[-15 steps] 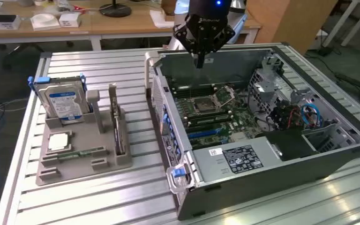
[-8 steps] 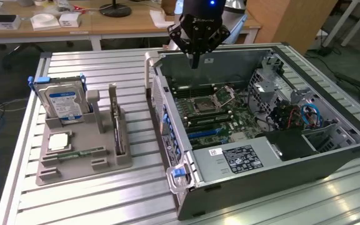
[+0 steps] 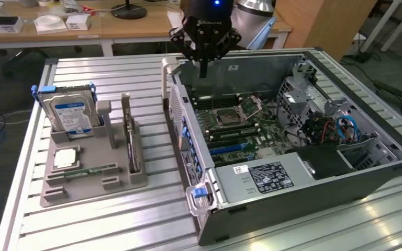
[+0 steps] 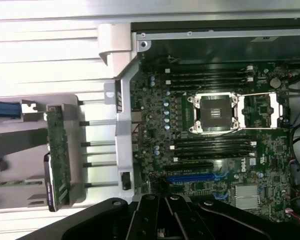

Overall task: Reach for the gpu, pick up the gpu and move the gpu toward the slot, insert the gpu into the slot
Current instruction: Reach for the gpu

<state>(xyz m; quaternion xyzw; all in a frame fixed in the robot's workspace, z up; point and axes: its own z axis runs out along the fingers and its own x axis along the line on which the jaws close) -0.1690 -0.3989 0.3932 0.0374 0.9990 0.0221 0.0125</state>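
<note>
My gripper (image 3: 202, 69) is squeezed shut on nothing above the computer case (image 3: 313, 196), the gpu (image 3: 128, 137) sits in its grey stand (image 3: 96, 175), and the slot (image 3: 227, 149) is empty.

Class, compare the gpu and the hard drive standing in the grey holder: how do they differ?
The hard drive is a thick silver box with a blue label; the gpu is a thin green board. In the exterior view the hard drive shows its broad face; the gpu shows its edge. Both stand upright in the grey holder.
</note>
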